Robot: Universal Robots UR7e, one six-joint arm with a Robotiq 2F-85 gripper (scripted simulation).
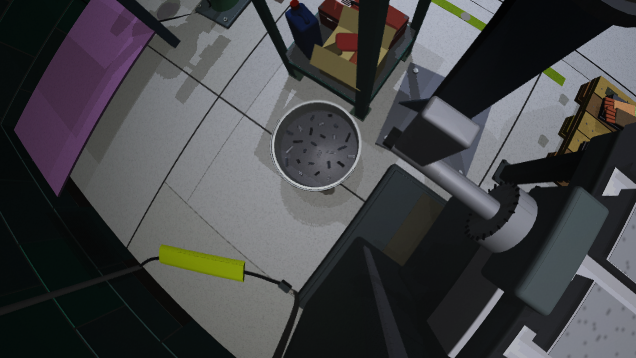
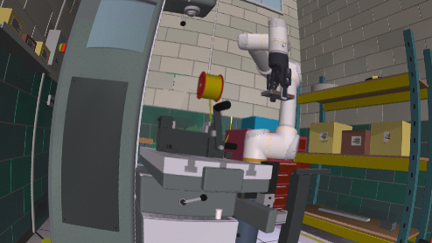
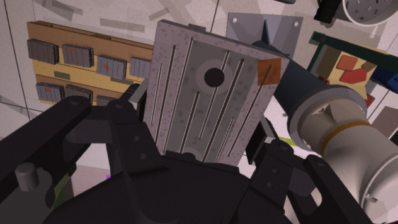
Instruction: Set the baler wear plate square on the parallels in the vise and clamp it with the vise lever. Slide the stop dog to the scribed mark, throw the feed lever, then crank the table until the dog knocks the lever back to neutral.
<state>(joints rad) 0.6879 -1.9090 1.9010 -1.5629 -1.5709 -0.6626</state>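
The baler wear plate hangs high in the air, well above and to the right of the dark vise on the mill table. The plate, grey with long grooves, a round hole and an orange patch at one corner, is held flat in my closed gripper. The vise lever stands upright with a black knob beside the vise. A small crank handle sticks out of the table's front. The parallels, stop dog and feed lever are hidden from me.
Behind the vise a brick wall carries a red and yellow wire spool. The mill's grey column fills the left. Yellow shelving with boxes stands on the right, close to my arm. On the floor below lie a chip bucket and a pallet.
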